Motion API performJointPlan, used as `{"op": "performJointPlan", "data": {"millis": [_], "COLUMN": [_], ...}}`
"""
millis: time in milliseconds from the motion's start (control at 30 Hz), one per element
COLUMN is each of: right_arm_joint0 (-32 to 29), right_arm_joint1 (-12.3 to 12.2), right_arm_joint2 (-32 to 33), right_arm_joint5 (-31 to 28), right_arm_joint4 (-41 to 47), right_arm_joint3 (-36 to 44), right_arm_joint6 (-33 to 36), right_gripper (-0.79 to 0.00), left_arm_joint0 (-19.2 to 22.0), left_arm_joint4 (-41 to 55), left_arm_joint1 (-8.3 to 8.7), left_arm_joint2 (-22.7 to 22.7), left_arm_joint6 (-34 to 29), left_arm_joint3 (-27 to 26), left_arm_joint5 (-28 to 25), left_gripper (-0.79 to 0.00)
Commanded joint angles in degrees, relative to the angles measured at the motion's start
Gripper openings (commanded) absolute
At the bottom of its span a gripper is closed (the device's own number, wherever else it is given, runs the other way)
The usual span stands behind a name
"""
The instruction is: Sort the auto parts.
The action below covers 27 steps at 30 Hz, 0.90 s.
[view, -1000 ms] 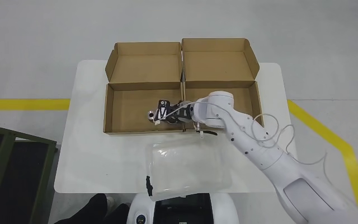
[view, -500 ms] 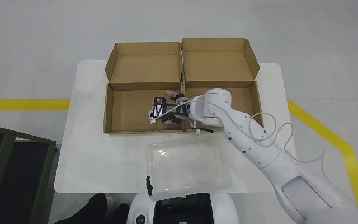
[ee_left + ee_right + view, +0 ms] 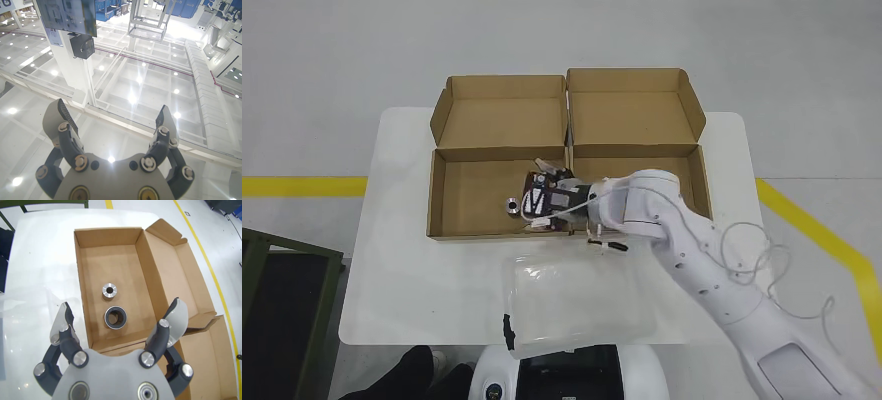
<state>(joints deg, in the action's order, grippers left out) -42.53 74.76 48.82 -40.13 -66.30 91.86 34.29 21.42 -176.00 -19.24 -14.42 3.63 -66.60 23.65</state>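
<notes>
We start with the white worktop [image 3: 392, 250], which carries two open cardboard boxes side by side toward 12 o'clock, their flaps folded back. The left box [image 3: 457, 200] sits at 11 o'clock and the right box [image 3: 682, 175] at 1 o'clock, with their inner walls touching. A clear plastic tray [image 3: 582, 300] lies at 6 o'clock, just beside the boxes.

The right gripper [image 3: 540, 196] hangs over the 3 o'clock end of the left box with its jaws spread wide and nothing between them. The left gripper [image 3: 112, 106] points up at the ceiling, also wide open and empty.

Two parts stand on end on the floor of the left box, bores up. The dark-banded ring [image 3: 115, 317] is right below the right gripper, and the smaller silver bushing [image 3: 109, 291] is just beside it at 9 o'clock, not touching.

We judge both to be stiff metal, heavy for their size and smooth, so they would slip in a loose pinch. The outer wall looks like the place to take hold, squarely across the widest part.

The bushing leaves little gap on the ring's 9 o'clock side, and the box wall at 3 o'clock is near. There is open floor toward 9 o'clock, and a straight lift would clear the walls.
</notes>
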Motion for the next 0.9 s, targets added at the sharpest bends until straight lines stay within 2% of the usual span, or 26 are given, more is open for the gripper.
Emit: {"op": "performJointPlan", "data": {"millis": [0, 200, 433, 633, 867], "right_arm_joint0": [-2.7, -11.1, -22.2, -32.2, -40.7], "right_arm_joint1": [-0.6, -2.4, -4.8, -6.2, -7.3], "right_arm_joint2": [2.1, 9.1, 20.2, 29.9, 41.3], "right_arm_joint5": [0.8, 1.3, 1.6, 3.7, 4.8], "right_arm_joint4": [1.3, 2.5, -1.8, -5.0, -5.9], "right_arm_joint3": [3.8, 13.3, 20.7, 23.1, 24.2], "right_arm_joint6": [-1.1, -4.3, -10.1, -18.3, -26.0], "right_gripper": [0.0, 0.0, 0.0, 0.0, 0.0], "left_arm_joint0": [0.0, 0.0, 0.0, 0.0, 0.0], "left_arm_joint4": [0.0, 0.0, 0.0, 0.0, 0.0], "left_arm_joint1": [0.0, 0.0, 0.0, 0.0, 0.0], "left_arm_joint2": [0.0, 0.0, 0.0, 0.0, 0.0], "left_arm_joint6": [0.0, 0.0, 0.0, 0.0, 0.0], "left_arm_joint3": [0.0, 0.0, 0.0, 0.0, 0.0], "left_arm_joint5": [0.0, 0.0, 0.0, 0.0, 0.0], "left_gripper": [0.0, 0.0, 0.0, 0.0, 0.0]}}
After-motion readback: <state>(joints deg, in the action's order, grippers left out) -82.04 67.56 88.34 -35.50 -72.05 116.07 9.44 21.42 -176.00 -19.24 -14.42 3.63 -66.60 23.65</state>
